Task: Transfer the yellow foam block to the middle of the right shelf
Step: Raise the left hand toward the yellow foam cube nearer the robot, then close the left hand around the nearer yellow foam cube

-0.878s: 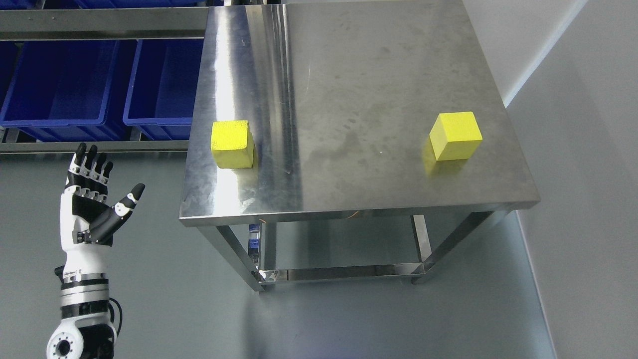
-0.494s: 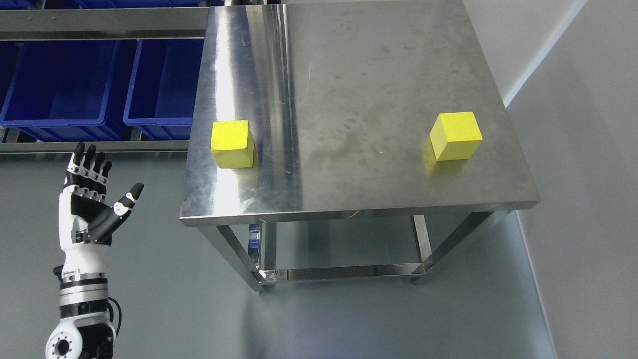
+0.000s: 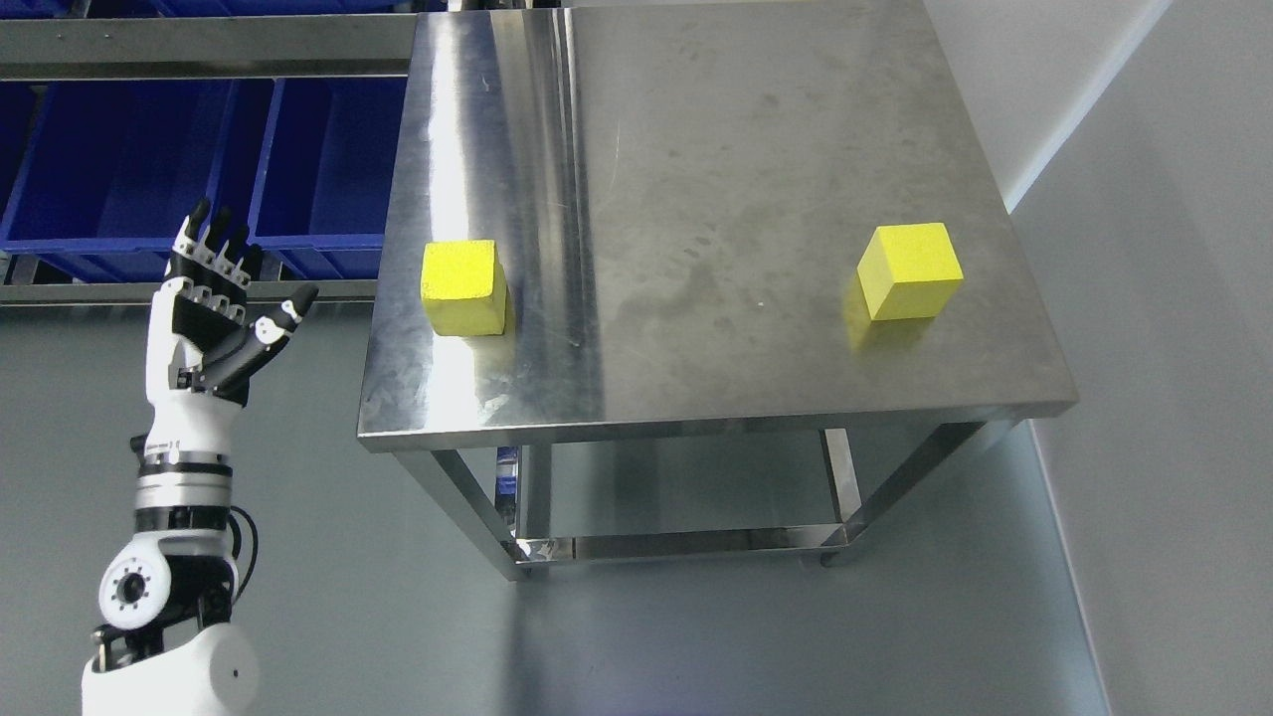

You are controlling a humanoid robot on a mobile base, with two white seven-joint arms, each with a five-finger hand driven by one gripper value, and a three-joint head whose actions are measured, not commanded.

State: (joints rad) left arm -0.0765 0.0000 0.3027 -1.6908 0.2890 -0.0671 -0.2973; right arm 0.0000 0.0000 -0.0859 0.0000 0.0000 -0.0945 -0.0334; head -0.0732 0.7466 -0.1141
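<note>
**Left hand climbs toward the table's near-left corner**

Since the earlier frames the left hand [image 3: 214, 318] has risen and shifted slightly right: its fingertips, which sat below the shelf rail, now reach up across that rail to the lower edge of the blue bins, and more of the forearm and a white upper-arm shell show at the bottom left. Both blocks and the table lie as they did before.

The left hand is empty, palm facing the camera, its four black-tipped fingers [image 3: 221, 249] held straight and close together, the thumb angled out toward the table. It is off the table's left side, apart from the table edge and touching nothing.

On the steel table [image 3: 756, 149] sit two yellow foam cubes. The left yellow foam block [image 3: 462, 286] rests near the table's left edge, toward the front, and is the one nearest the hand. The right yellow foam block [image 3: 909, 269] rests near the right edge, turned a little so a corner faces the camera. The two are well apart, with bare, smudged metal between them.

Behind the hand, a steel shelf rail [image 3: 199, 45] runs across the upper left, with blue bins [image 3: 119, 169] side by side beneath it. A grey wall [image 3: 1174, 298] stands to the right of the table.

No brand, label or readable writing shows on the blocks, the table or the bins; a tiny dark mark on the wrist is too small to read. The right arm is out of view.
</note>
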